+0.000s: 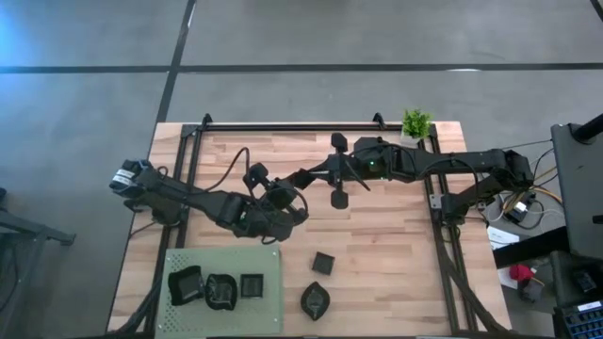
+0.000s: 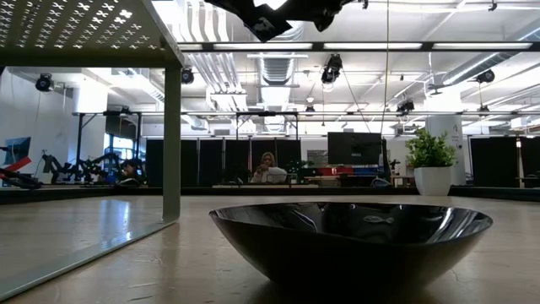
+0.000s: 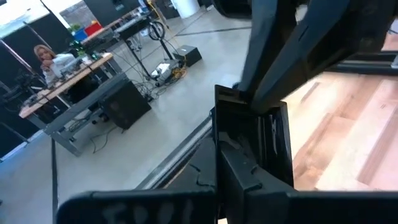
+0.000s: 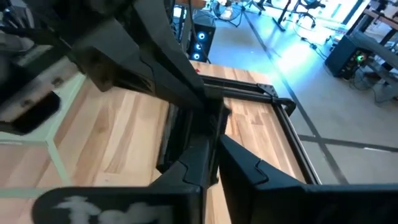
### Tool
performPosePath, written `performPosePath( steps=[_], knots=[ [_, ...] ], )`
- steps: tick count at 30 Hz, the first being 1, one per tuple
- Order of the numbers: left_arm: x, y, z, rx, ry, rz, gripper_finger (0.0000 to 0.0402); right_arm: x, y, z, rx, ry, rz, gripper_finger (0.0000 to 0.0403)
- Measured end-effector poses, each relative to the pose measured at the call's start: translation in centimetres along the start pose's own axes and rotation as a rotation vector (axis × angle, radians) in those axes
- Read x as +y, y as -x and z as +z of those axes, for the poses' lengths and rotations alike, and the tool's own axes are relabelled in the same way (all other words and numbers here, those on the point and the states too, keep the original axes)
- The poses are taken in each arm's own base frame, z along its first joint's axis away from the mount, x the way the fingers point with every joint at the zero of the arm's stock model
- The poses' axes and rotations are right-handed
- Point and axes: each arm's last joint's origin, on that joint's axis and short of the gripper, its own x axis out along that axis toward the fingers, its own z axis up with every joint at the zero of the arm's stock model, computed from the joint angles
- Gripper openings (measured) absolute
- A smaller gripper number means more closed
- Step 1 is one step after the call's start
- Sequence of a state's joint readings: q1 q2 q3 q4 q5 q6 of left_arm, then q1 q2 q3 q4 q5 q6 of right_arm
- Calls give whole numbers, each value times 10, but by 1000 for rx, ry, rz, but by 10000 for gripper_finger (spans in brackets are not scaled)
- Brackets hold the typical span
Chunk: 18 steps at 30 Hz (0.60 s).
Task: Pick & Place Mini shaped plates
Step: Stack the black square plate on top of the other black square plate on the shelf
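Five glossy black mini plates: three on the perforated pale-green stand [image 1: 268, 301], a square one [image 1: 323, 263] and a leaf-shaped one [image 1: 315, 299] on the slatted wood table [image 1: 386, 254]. Left hand [image 1: 283, 200] closed on a thin black plate [image 3: 249, 149]; right hand [image 1: 311, 176] meets it mid-air, grip unclear.

- The stand is at the lower left of the high view, on the table [image 1: 396, 254].
- Three plates [image 1: 217, 289] sit on it in a row.
- A square plate [image 1: 323, 264] lies right of the stand, on bare wood.
- A leaf-shaped plate [image 1: 315, 299] lies just below it.
- The potted plant [image 1: 415, 123] stands at the table's upper right edge.
- Both arms meet near the centre.
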State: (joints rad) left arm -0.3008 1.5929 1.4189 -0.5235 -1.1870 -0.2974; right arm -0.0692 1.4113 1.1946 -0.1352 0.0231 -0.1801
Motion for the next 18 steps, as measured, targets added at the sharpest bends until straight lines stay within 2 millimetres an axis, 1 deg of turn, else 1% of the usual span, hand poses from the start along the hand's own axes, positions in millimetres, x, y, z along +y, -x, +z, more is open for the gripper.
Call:
performPosePath(
  steps=[3, 12, 15, 18],
  knots=[
    [-1, 0, 0, 5, -2, -14, 1, -1, 2, 4, 10, -1, 3, 60],
    [-1, 0, 0, 9, -2, -27, 0, 0, 4, 3, 39, 0, 8, 147],
    [-1, 1, 0, 21, 2, -72, 0, 0, 6, 4, 35, -3, 8, 170],
    [4, 4, 3, 40, -10, -117, 0, 0, 13, 8, 20, -2, 8, 184]
  ],
)
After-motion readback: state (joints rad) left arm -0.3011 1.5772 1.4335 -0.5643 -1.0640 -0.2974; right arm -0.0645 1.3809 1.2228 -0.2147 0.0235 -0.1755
